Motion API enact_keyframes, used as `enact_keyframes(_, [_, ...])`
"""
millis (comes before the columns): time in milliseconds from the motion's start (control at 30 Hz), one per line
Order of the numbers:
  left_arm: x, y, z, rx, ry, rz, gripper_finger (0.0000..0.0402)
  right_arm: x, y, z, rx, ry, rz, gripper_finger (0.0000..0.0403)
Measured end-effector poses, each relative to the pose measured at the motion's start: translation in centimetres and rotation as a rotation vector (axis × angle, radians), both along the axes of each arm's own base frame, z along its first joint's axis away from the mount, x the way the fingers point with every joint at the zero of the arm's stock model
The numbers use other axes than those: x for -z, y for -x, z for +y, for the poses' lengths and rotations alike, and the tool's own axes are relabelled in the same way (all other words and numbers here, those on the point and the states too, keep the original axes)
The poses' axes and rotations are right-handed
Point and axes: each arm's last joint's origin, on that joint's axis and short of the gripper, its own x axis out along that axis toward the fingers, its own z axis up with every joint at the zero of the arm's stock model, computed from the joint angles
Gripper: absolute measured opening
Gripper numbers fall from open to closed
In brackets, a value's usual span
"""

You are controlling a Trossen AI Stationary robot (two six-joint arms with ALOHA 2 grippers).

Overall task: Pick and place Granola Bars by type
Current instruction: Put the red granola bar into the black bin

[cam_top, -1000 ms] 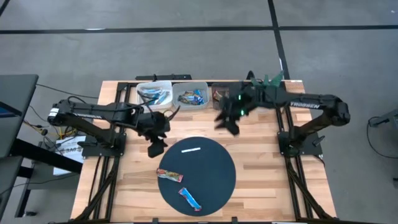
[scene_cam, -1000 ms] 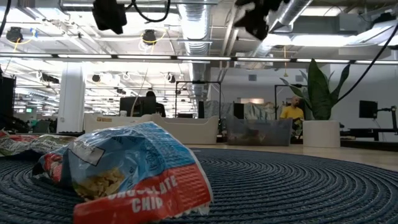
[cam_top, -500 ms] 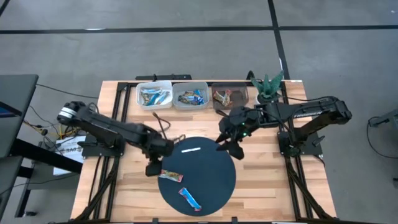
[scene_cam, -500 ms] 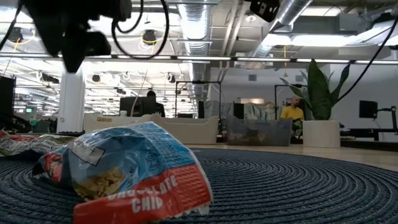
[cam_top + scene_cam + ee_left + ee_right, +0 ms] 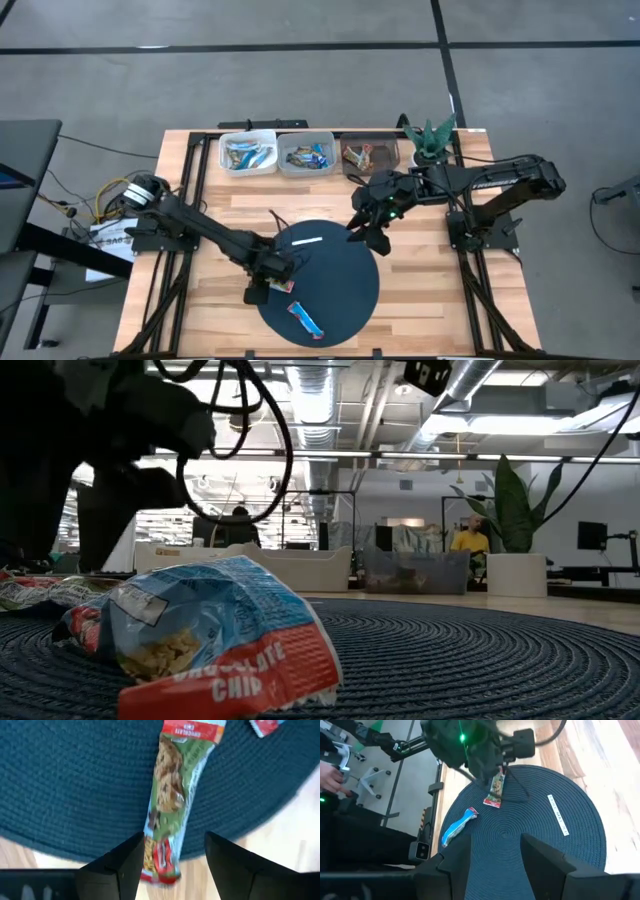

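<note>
wooden table (image 5: 420,300) with a dark round mat (image 5: 345,270): left gripper (image 5: 171,865) part open over a green granola bar (image 5: 172,795) at the mat's edge, right gripper (image 5: 495,852) open, empty, hovering opposite.

"CHOCOLATE CHIP" in white letters on the red end of the blue granola bar wrapper (image 5: 200,650) lying nearest in the low view, small white print on the red end of the green-wrapped bar (image 5: 170,795) in the left wrist view, too blurred to read
</note>
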Motion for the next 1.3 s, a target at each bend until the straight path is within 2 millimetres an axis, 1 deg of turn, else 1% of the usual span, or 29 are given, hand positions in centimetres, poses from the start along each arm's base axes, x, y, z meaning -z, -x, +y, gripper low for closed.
enact_keyframes(133, [1.5,-0.4,-0.3,0.002,-0.063,0.016,0.0199,0.0,0.0,0.0,0.006,-0.010,-0.001,0.0161])
enact_keyframes(300, [3.0,-0.8,-0.9,0.018,-0.043,0.044,0.0199,0.0,0.0,0.0,0.008,-0.013,0.000,0.0158])
enact_keyframes(400, [3.1,-0.8,-1.1,0.023,-0.050,0.043,0.0198,0.0,0.0,0.1,0.007,-0.014,0.001,0.0157])
enact_keyframes(467, [3.1,-0.8,-1.1,0.024,-0.053,0.041,0.0189,0.0,0.0,0.2,0.002,-0.014,0.001,0.0158])
enact_keyframes(533, [3.1,-0.8,-1.1,0.023,-0.059,0.042,0.0170,0.0,0.0,0.2,0.001,-0.014,0.001,0.0157])
enact_keyframes(733, [3.0,-0.8,-1.2,0.018,-0.008,0.067,0.0082,0.0,0.0,0.4,-0.003,-0.013,0.001,0.0153])
enact_keyframes(833, [2.6,-0.7,-1.2,-0.006,0.008,0.068,0.0048,0.0,0.0,0.4,-0.004,-0.013,0.001,0.0150])
enact_keyframes(933, [1.0,-0.6,-0.8,-0.055,0.014,0.017,0.0035,0.0,0.0,0.4,-0.003,-0.013,0.001,0.0147])
enact_keyframes(1033, [-1.5,-0.5,0.6,-0.150,0.018,-0.072,0.0037,0.0,0.0,0.3,-0.002,-0.013,0.001,0.0144])
enact_keyframes(1167, [-5.8,0.2,3.4,-0.349,0.015,-0.237,0.0042,0.0,0.0,0.1,0.027,-0.023,0.007,0.0141])
enact_keyframes(1300, [-10.0,1.3,6.8,-0.578,0.023,-0.452,0.0038,-0.2,-0.3,-0.7,0.123,-0.017,-0.014,0.0142])
